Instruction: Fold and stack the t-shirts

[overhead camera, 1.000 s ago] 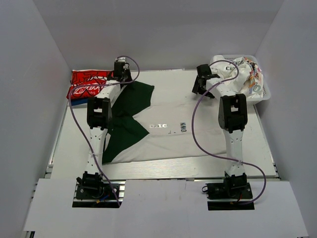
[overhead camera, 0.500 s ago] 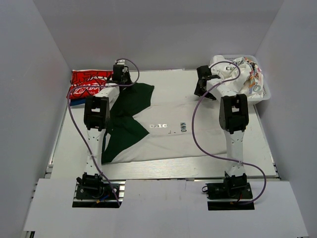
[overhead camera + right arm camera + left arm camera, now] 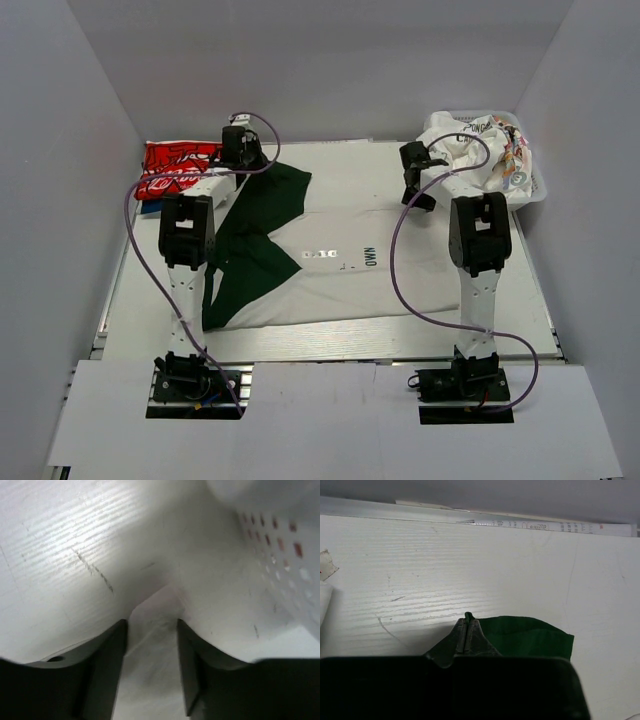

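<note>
Up at eleven o'clock on the table [image 3: 520, 300], a hard pinch from the left gripper [image 3: 244, 158]: both fingers [image 3: 460, 639] pressed flat together on a corner of the dark green part of the off-white t-shirt [image 3: 255, 235], with a sliver of green poking out past the tips in the wrist view and more of the cloth fanned out toward three o'clock. From that pinch, green cloth trailing down toward seven o'clock and forming the left part of the off-white t-shirt [image 3: 350, 285]. Spread flat through the middle of the table, that off-white one, black lettering [image 3: 368, 257] face up near its centre. Over at one o'clock, the right gripper [image 3: 420, 190] down at the table, fingers [image 3: 107, 670] spread apart and straddling a corner of pale cloth that fills the gap between them; no telling whether either pad is touching it. Just off to the three o'clock side, the white mesh basket [image 3: 530, 195], its perforated wall looming close in the right wrist view, heaped with crumpled printed garments [image 3: 470, 140]. Tucked away at ten o'clock, just beside the left gripper, the red t-shirt [image 3: 175, 168] with white script, lying apart from the shirt at the centre.
</note>
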